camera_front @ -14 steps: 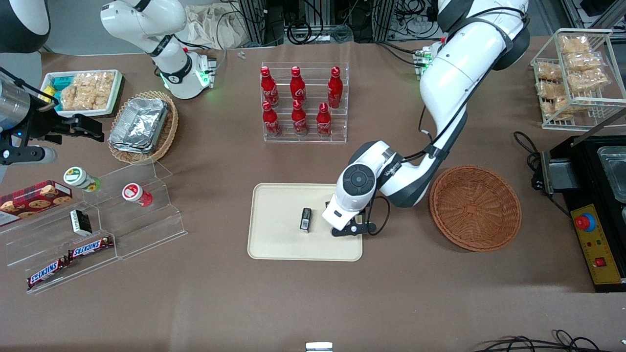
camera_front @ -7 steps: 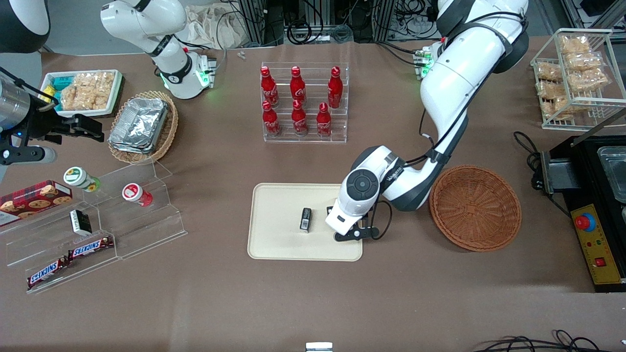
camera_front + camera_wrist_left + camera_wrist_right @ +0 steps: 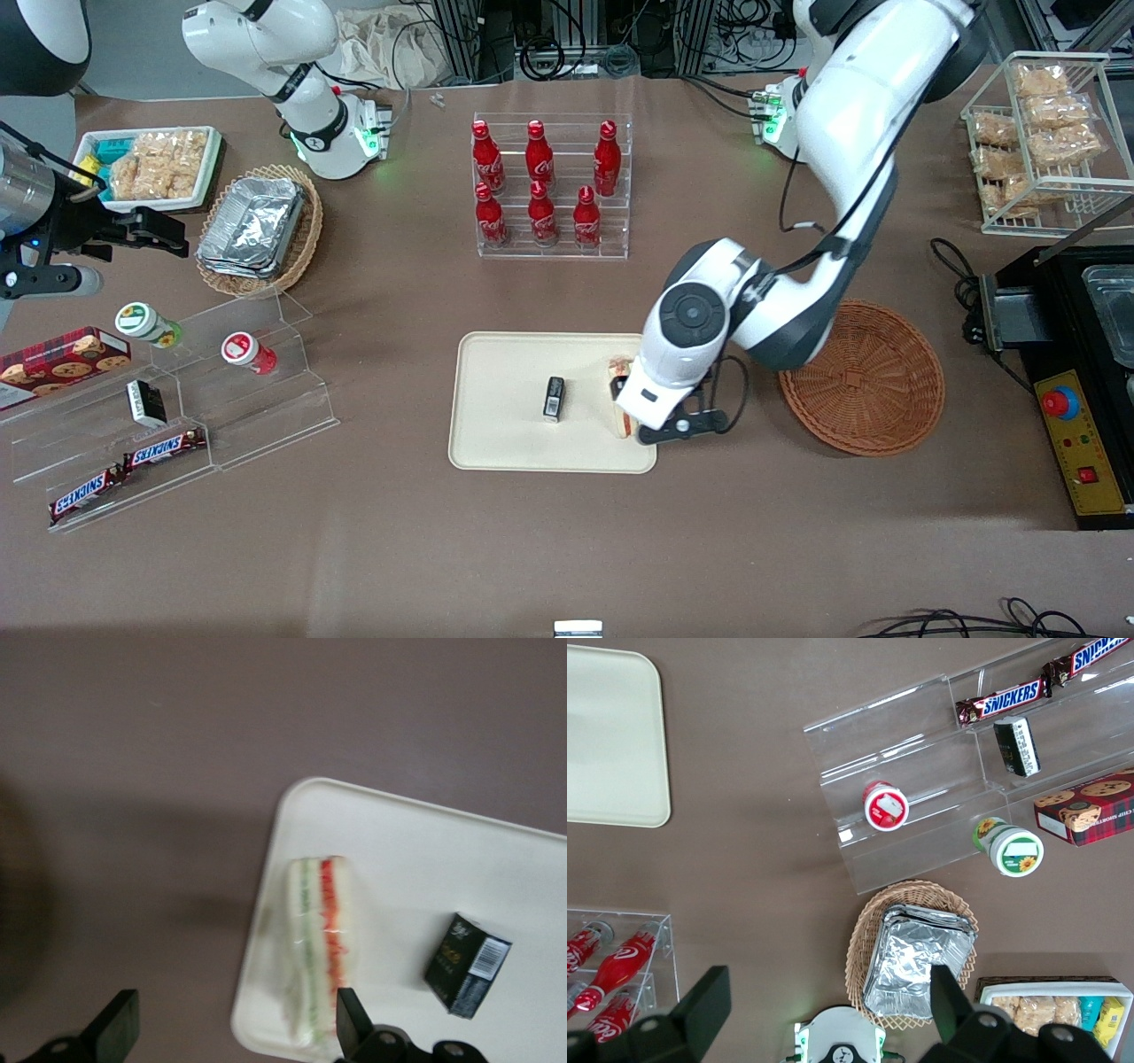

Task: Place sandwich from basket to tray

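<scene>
Sandwich [image 3: 317,943] lies on tray [image 3: 416,859]; gripper [image 3: 232,1028] spread wide above it.

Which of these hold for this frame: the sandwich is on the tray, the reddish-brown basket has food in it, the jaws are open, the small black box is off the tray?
1. The sandwich lies on the tray. True.
2. The basket holds food. False: nothing shows inside it.
3. The gripper is above the sandwich with its jaws open, gripping nothing. True.
4. The small black box sits on the table off the tray. False: it is on the tray, beside the sandwich.
5. The sandwich lies near the tray's edge toward the basket. True.
</scene>
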`<state>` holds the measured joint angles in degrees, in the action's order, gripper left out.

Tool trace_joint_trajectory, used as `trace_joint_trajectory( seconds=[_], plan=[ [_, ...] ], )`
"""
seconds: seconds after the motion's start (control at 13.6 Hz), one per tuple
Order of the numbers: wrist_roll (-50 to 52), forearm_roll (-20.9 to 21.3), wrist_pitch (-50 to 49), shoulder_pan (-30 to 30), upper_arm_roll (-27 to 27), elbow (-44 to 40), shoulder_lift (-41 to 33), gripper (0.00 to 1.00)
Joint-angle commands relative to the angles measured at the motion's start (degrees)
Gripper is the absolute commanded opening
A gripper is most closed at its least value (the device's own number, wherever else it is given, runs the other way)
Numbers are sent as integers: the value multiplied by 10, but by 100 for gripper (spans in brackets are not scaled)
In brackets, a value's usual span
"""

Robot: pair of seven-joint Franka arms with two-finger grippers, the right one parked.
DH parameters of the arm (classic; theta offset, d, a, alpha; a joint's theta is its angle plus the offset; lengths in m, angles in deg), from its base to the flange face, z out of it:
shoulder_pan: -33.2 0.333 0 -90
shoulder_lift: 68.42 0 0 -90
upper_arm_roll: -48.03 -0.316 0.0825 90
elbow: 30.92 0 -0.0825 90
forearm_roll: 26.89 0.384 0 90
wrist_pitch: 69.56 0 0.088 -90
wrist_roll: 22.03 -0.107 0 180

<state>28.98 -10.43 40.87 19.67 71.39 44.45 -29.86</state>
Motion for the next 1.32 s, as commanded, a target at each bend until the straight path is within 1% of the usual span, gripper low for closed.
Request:
trace_joint_trajectory(
  seconds=[0.0,0.07,0.22,0.37,0.59,0.73,0.88,1.1,1.25],
  plan=[
    [-38,-60,-60,59,4,21,-86,100],
    [-78,-90,-92,83,3,28,-116,100],
    [-158,-128,-139,139,3,70,-182,100],
    [-219,-131,-135,179,2,150,-258,100],
    [-318,-134,-136,241,2,234,-334,100],
    [-363,-135,-138,270,2,250,-354,100],
    [-393,-134,-139,284,0,253,-354,100],
    [-398,-135,-136,286,0,283,-375,100],
    [-401,-135,-124,276,-2,305,-389,100]
  ],
)
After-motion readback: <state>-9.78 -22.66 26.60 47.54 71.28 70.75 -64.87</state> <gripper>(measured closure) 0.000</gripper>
